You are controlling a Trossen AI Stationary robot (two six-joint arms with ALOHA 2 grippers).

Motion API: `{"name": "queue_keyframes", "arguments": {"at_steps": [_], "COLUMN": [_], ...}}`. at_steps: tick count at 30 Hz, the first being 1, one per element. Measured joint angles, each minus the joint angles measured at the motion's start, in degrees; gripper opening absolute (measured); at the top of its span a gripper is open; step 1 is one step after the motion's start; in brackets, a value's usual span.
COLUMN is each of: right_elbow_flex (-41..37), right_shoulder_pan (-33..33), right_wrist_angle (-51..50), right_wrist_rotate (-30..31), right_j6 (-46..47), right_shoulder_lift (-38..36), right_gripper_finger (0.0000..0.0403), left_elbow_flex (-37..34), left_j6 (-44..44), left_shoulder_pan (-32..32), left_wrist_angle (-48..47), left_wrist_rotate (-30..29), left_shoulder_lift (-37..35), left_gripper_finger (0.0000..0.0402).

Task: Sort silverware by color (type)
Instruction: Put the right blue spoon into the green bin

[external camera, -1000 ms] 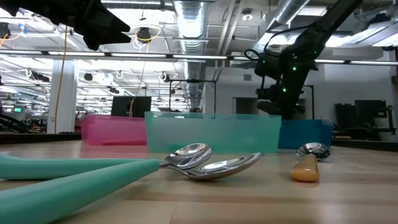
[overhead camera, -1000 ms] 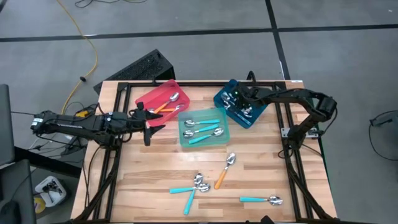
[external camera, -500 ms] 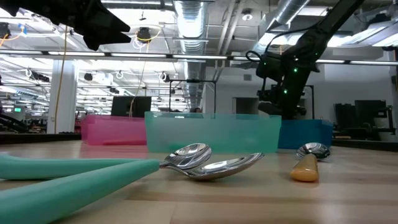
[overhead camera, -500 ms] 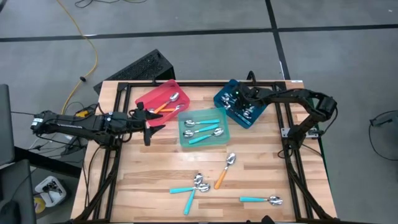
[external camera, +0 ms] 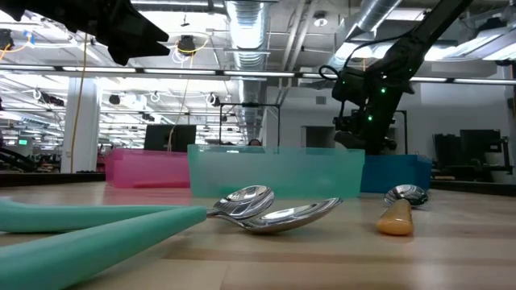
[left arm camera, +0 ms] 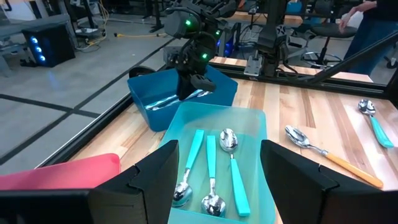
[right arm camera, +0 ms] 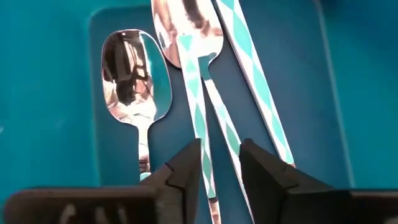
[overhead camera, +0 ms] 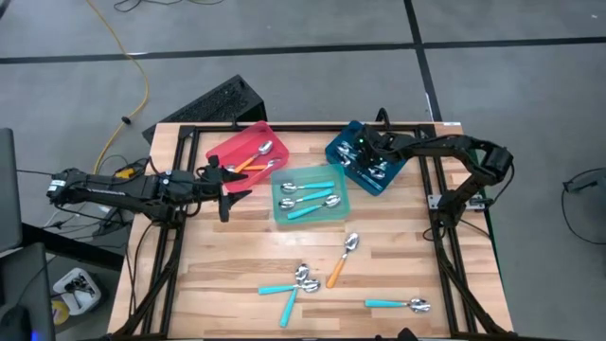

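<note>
My right gripper hangs over the blue tray at the table's far right, fingers pointing down and a little apart. Between them, on the tray floor, runs the thin handle of a spoon patterned pale blue and white. Two more spoons lie flat beside it. My left gripper waits open above the table's left side, by the red tray. Loose spoons rest flat on the wood: an orange-handled one and teal-handled ones.
The teal tray, holding three teal-handled spoons, stands between the red and blue trays. The red tray holds orange-handled spoons. Another teal-handled spoon lies near the front right. Black frame rails run along the table's edges.
</note>
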Motion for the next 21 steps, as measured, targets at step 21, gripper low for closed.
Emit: {"name": "queue_keyframes", "arguments": {"at_steps": [21], "right_elbow_flex": [17.2], "right_shoulder_pan": [3.0], "right_wrist_angle": [-13.7], "right_wrist_rotate": [-1.2], "right_j6": [-1.9], "right_shoulder_lift": [0.0], "right_gripper_finger": [0.0164], "left_elbow_flex": [0.0], "left_j6": [0.1], "left_shoulder_pan": [0.0], "left_wrist_angle": [-1.4], "left_wrist_rotate": [0.2], "left_shoulder_lift": [0.0], "left_gripper_finger": [0.0214]}}
